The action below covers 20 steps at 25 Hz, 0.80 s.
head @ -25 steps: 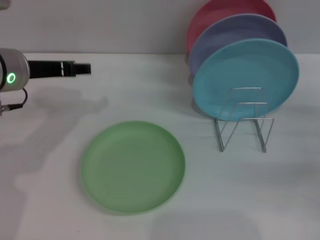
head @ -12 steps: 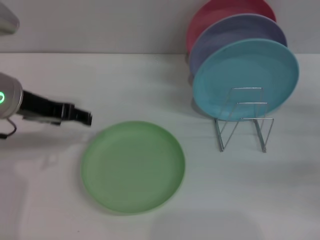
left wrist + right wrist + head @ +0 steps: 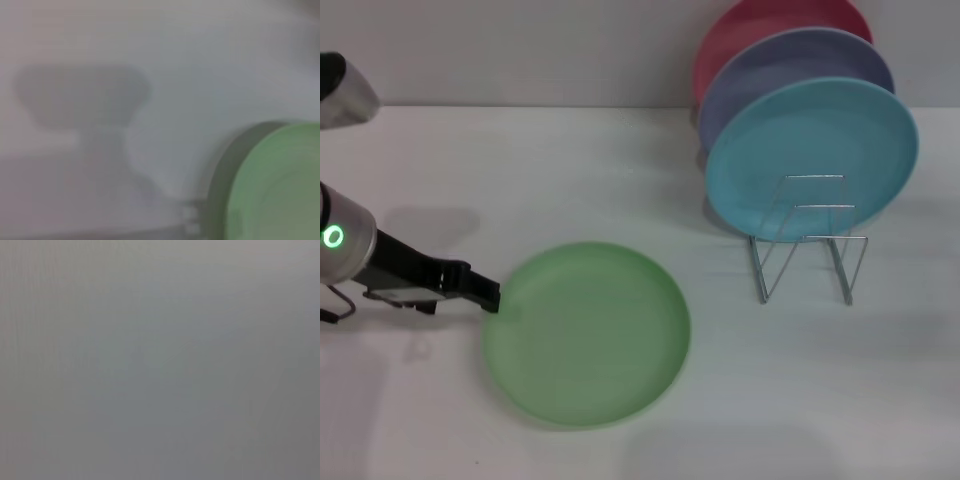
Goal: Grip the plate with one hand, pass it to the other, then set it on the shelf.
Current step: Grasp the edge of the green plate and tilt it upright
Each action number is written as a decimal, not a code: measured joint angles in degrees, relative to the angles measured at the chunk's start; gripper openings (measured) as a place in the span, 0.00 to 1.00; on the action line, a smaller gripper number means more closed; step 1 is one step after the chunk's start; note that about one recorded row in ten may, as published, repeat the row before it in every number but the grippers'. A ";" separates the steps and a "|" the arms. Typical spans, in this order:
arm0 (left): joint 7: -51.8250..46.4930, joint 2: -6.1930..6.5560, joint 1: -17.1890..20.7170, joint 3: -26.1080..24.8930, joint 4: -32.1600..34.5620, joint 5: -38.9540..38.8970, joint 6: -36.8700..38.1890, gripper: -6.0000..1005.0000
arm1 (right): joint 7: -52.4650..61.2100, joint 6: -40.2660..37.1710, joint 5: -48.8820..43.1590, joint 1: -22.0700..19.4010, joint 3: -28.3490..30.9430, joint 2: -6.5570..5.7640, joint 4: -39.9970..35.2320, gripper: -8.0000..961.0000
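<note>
The light green plate point(image 3: 587, 333) lies flat on the white table, left of centre in the head view. My left gripper point(image 3: 486, 293), black on a silver arm with a green light, reaches in low from the left, and its tip is right at the plate's left rim. The left wrist view shows that rim point(image 3: 280, 185) close by, with the table beside it. The wire shelf point(image 3: 807, 245) stands at the right, apart from the plate. My right gripper is out of view; the right wrist view shows only a plain grey surface.
Three plates stand upright in the shelf: a sky-blue plate point(image 3: 812, 155) in front, a lavender plate point(image 3: 790, 62) behind it and a red plate point(image 3: 760, 22) at the back. A pale wall runs behind the white table point(image 3: 620, 170).
My left gripper has come down and towards the front from the far left of the table, ending at the green plate's left rim. The plate and the shelf have not moved.
</note>
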 joint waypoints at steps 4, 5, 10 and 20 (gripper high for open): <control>-0.65 0.00 -0.38 0.54 -1.41 -0.24 -0.03 0.80 | 0.00 -0.17 0.00 0.01 0.00 0.00 -0.03 0.73; -0.91 -0.01 -0.46 0.81 -1.67 -0.26 -0.07 0.80 | 0.00 -0.18 0.02 0.02 0.00 -0.04 -0.09 0.73; -2.59 0.03 -0.85 2.47 -2.47 0.03 -0.18 0.80 | 0.00 -0.18 0.36 0.13 0.00 -0.17 -0.64 0.73; -4.33 0.02 -3.09 4.88 -5.98 0.16 0.83 0.80 | 0.00 0.10 0.48 0.27 0.40 -0.67 -1.00 0.73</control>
